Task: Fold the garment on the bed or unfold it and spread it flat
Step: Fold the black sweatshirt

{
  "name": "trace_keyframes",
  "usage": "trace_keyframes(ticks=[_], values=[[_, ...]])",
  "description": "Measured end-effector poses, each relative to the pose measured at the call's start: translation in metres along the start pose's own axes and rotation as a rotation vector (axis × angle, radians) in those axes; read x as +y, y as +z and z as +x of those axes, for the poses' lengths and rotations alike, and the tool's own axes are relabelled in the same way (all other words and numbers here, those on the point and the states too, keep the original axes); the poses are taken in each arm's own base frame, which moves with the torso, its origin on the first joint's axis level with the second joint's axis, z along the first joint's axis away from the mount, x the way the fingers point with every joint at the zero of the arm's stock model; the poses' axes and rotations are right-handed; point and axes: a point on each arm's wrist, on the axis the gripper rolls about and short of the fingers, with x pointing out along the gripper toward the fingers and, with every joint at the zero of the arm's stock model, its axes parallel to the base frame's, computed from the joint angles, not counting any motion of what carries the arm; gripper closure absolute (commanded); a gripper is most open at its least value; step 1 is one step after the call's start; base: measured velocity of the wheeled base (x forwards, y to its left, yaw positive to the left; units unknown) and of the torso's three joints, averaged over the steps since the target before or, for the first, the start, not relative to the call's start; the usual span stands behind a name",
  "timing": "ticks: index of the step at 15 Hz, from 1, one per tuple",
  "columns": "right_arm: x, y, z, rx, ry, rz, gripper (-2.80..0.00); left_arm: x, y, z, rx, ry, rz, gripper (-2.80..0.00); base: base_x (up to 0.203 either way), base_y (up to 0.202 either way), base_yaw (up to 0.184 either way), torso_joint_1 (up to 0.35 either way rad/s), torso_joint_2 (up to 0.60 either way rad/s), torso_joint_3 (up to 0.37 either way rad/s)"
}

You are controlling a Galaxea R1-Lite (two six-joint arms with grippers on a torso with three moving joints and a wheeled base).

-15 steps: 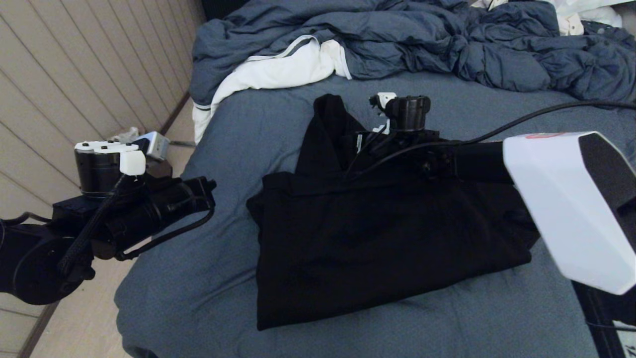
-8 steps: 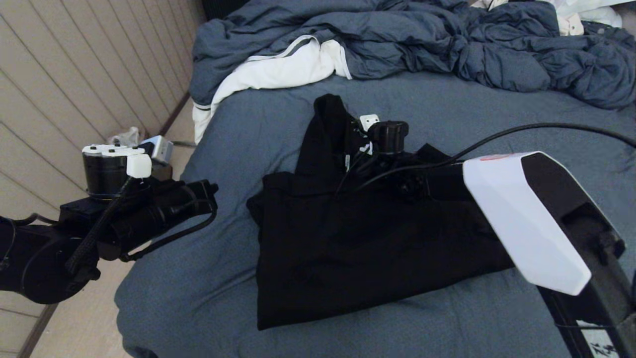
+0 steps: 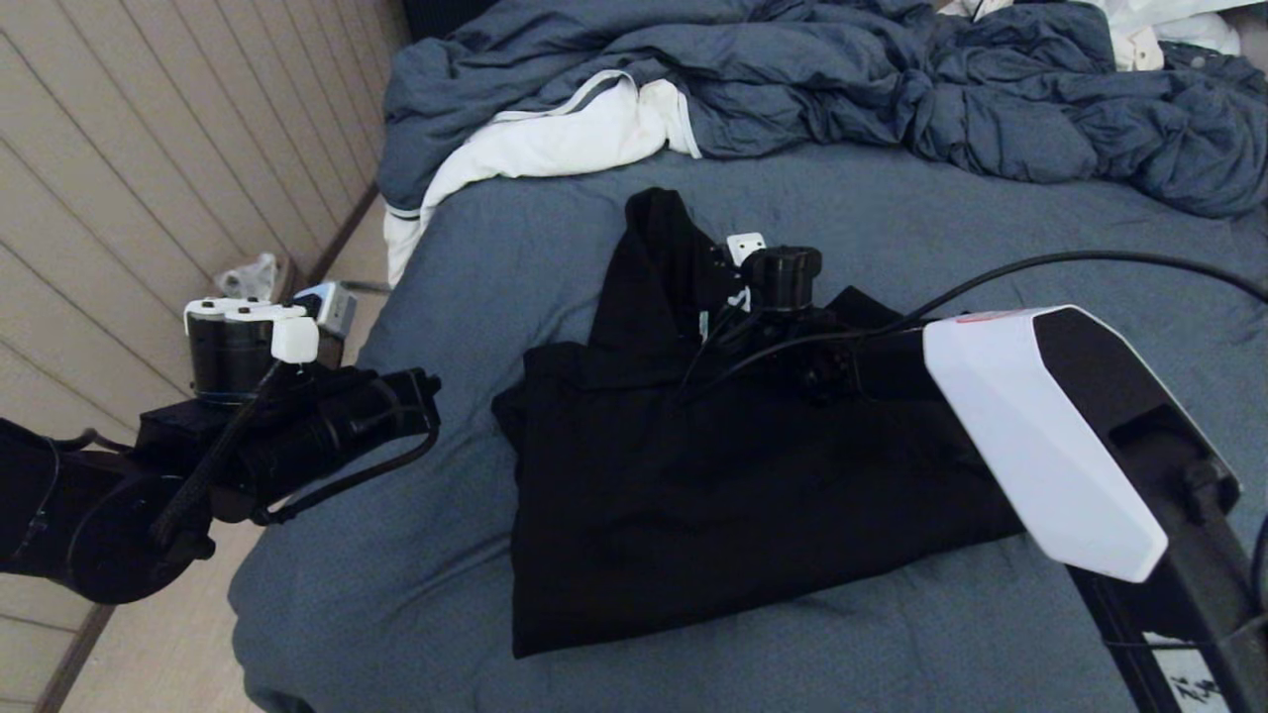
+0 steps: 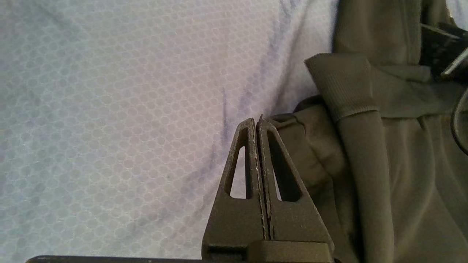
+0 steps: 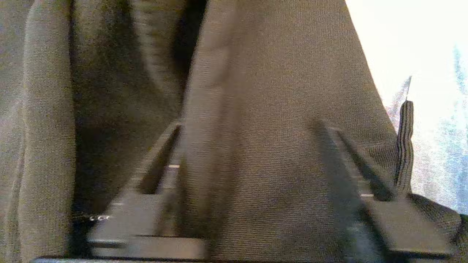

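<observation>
Left pincer (image 4: 257,126) nearer garment (image 3: 733,495), duvet (image 3: 792,79) beyond

Dim, soft and even in the head view, with no hard shadows on the bed (image 3: 396,594). Hardly a fold readable in the black garment (image 3: 753,515), sunk to one flat dark mass. Brightest on the white arm cover (image 3: 1030,436). Paler and washed out in the left wrist view. Blown to white glare past the cloth's edge in the right wrist view.

A rumpled blue-grey duvet (image 3: 842,79) lies bunched beside a white cloth (image 3: 555,139) with grey stripe.
</observation>
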Motion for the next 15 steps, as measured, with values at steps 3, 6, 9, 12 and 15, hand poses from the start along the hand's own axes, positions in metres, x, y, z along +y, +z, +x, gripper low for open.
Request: trace_keyframes(ticks=[3,6,9,12,15], values=[[0.000,0.002,-0.001,-0.007,0.005,-0.003,-2.80,0.000,-0.001,0.001,0.004,0.001,0.000,0.00,0.000,0.000,0.000,0.000,0.00,0.000],[0.001,0.006,-0.003,-0.015,0.011,-0.009,-2.80,0.001,-0.002,0.002,0.006,0.003,0.000,0.00,0.000,0.000,0.000,0.000,0.00,0.000],[0.002,0.015,-0.007,-0.031,0.015,-0.007,-2.80,0.001,-0.003,0.001,0.008,0.004,0.000,0.00,0.000,0.000,0.000,0.000,0.00,0.000],[0.000,0.030,-0.015,-0.055,0.015,-0.003,-2.80,0.001,-0.002,0.001,-0.018,-0.006,0.001,0.00,0.000,0.000,0.000,0.000,0.00,0.000],[-0.003,0.036,-0.019,-0.065,0.011,-0.001,-2.80,0.001,-0.003,0.001,-0.026,-0.010,0.001,0.00,0.000,0.000,0.000,0.000,0.00,0.000]])
